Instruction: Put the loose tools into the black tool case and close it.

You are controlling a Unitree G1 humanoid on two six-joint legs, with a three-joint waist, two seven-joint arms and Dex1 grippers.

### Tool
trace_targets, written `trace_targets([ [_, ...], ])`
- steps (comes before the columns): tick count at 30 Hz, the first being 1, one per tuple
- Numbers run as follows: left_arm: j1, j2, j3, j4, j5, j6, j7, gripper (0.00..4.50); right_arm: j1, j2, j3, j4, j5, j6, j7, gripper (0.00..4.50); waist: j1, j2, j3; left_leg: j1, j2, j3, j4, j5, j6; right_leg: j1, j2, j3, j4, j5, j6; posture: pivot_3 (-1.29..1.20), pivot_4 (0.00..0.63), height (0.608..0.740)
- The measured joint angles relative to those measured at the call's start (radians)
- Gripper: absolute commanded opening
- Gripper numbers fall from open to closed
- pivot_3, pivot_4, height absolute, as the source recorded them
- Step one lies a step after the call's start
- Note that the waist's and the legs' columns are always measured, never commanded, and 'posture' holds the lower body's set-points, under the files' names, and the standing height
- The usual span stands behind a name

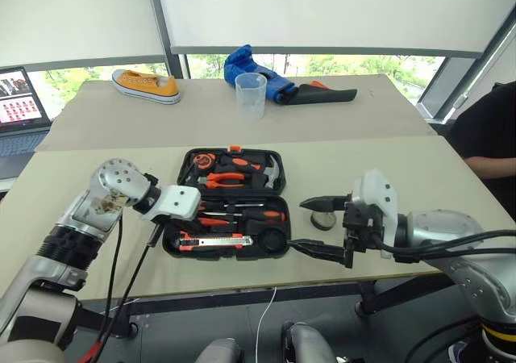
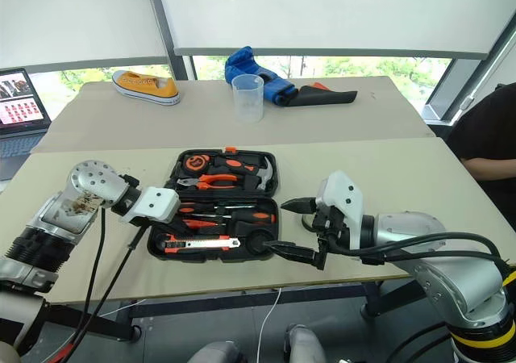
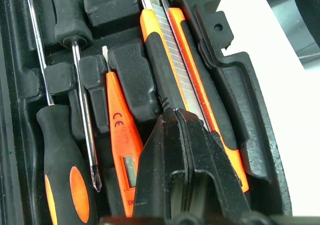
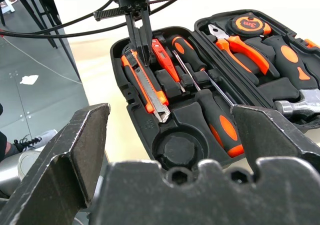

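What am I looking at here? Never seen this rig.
A humanoid robot with two arms, each ending in two-finger jaws. Two pictures come from its head, looking down over a table. The other two come from a camera on each wrist, looking along the jaws. On the table lies an open black tool case with screwdrivers and a utility knife seated inside. The left jaws are shut, tips down at the knife, holding nothing I can see. The right jaws stand open beside the case, near a small dark tape roll on the table.
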Motion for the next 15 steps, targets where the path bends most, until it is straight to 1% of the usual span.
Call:
trace_targets([
  [6, 0.015, -0.007, -0.003, -0.001, 0.018, -0.030, 0.006, 0.05, 0.002, 0.000, -0.005, 0.000, 0.000, 0.000, -0.001, 4.50, -0.002, 0.002, -0.001, 0.000, 0.000, 0.000, -0.001, 0.000, 0.000, -0.001, -0.001, 0.000, 0.000, 0.000, 0.000, 0.00, 0.150, 0.724],
  [9, 0.016, -0.011, 0.003, -0.001, 0.023, -0.037, 0.010, 0.05, 0.002, 0.000, -0.005, 0.000, 0.000, 0.000, 0.000, 4.50, -0.001, 0.002, -0.001, -0.001, 0.000, 0.000, -0.001, 0.000, 0.000, -0.001, -0.001, 0.000, -0.004, 0.000, 0.000, 0.00, 0.150, 0.724],
  [11, 0.016, -0.013, 0.013, -0.003, 0.017, -0.002, 0.010, 0.05, 0.002, 0.000, -0.005, 0.000, 0.000, 0.000, 0.001, 4.50, -0.001, 0.002, -0.001, -0.001, 0.000, 0.000, -0.001, 0.000, 0.000, -0.001, -0.001, 0.000, -0.004, 0.000, 0.000, 0.00, 0.150, 0.724],
  [14, 0.016, -0.016, 0.023, -0.016, -0.031, 0.108, -0.003, 0.05, 0.002, -0.003, -0.007, 0.000, 0.000, 0.000, 0.003, 4.50, -0.002, 0.002, -0.001, -0.002, 0.000, 0.000, -0.001, 0.000, 0.000, -0.002, 0.000, 0.000, -0.004, 0.000, 0.000, 0.00, 0.150, 0.724],
  [15, 0.015, -0.016, 0.039, -0.034, -0.075, 0.179, -0.012, 0.54, 0.008, -0.012, -0.014, -0.001, 0.001, 0.001, 0.004, 4.50, -0.003, 0.002, -0.001, -0.004, 0.000, 0.000, -0.001, 0.000, 0.000, -0.003, 0.000, -0.001, -0.004, 0.000, 0.000, 0.00, 0.150, 0.724],
])
